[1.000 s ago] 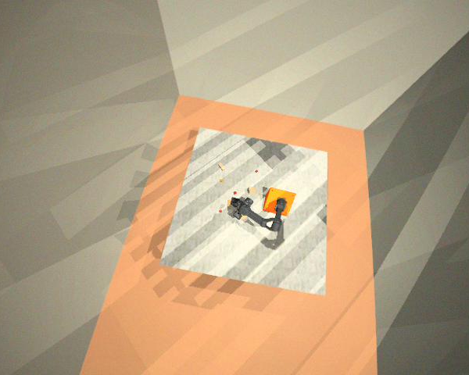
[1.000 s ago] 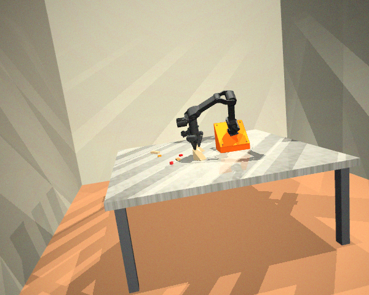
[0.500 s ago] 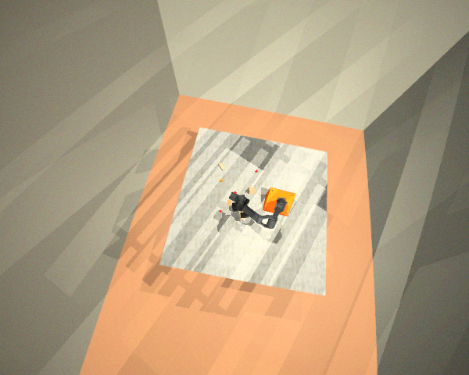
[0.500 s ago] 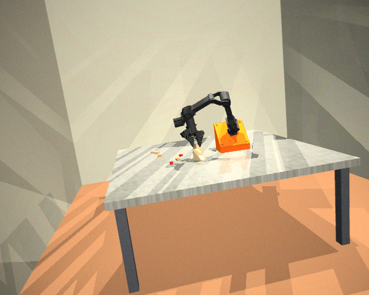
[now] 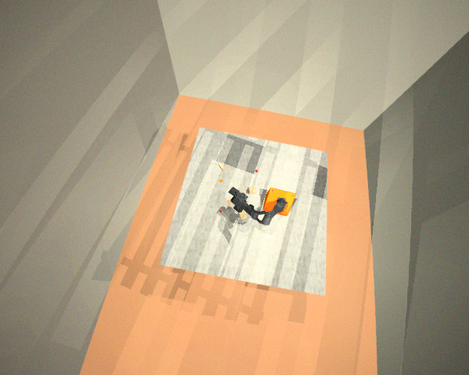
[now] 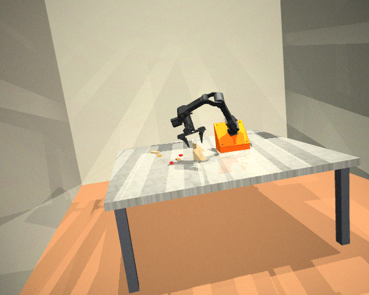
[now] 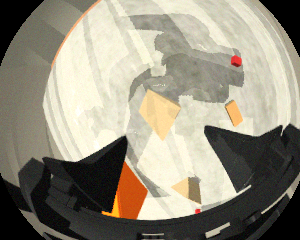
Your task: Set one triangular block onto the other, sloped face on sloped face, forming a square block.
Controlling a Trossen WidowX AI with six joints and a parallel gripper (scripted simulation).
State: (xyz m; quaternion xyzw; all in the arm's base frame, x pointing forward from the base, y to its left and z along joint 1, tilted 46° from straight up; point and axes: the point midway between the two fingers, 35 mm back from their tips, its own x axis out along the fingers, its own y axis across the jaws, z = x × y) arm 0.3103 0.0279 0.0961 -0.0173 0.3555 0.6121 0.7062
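Observation:
Two tan triangular blocks lie on the marble table [image 5: 266, 262] [image 6: 273, 165]. In the top view one block [image 5: 252, 189] lies near the orange base and the other block [image 5: 242, 216] shows partly under the arm. In the wrist view one block [image 7: 160, 115] lies below between the fingers and the other block [image 7: 189, 190] lies apart, farther from the palm. In the side view they merge into one pointed tan shape [image 6: 199, 154]; I cannot tell if they touch. My gripper [image 6: 194, 142] [image 5: 234, 195] [image 7: 166, 135] is open and empty, just above them.
The orange arm base [image 6: 232, 137] [image 5: 279, 198] stands right of the blocks. Small pieces lie to the left: a tan stick [image 6: 155, 152], an orange bit [image 6: 178, 158] [image 7: 234, 114] and red cubes [image 6: 171, 163] [image 7: 236, 60].

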